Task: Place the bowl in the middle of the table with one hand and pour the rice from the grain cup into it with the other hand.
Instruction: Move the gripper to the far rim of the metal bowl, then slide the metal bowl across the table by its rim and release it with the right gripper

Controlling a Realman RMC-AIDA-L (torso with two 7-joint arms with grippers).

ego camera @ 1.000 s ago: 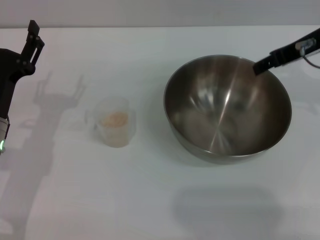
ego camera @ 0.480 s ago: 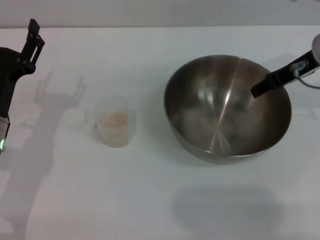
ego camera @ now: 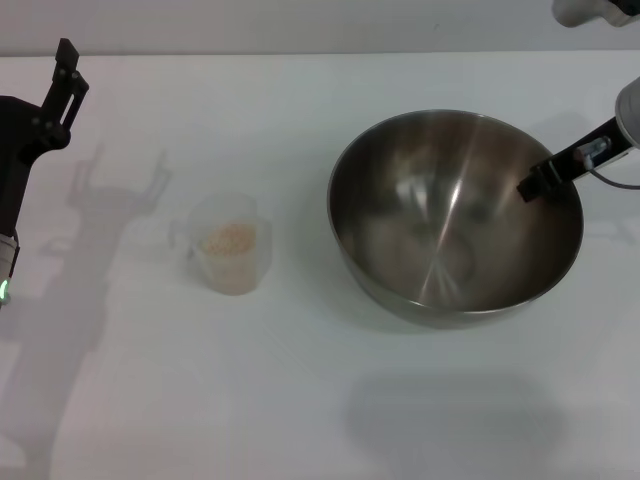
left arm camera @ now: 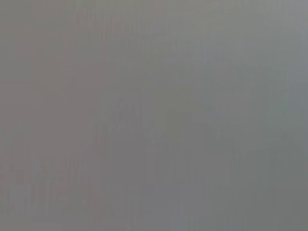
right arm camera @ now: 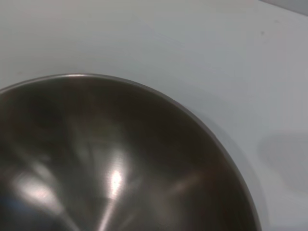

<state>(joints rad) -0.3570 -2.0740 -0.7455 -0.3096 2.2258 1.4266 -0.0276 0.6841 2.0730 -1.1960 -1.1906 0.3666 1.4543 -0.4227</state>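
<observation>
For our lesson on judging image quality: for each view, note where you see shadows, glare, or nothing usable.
Head view: the left gripper casts a soft grey shadow on the table beside the grain cup; bright streaks glare inside the bowl. Left wrist view: flat grey, nothing readable. Right wrist view: a glare spot on the bowl's inner wall, a faint shadow on the table beyond its rim.

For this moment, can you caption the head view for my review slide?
Right claw reaches over the empty steel bowl's right rim; cup of rice waits left; left claw parked far left.
</observation>
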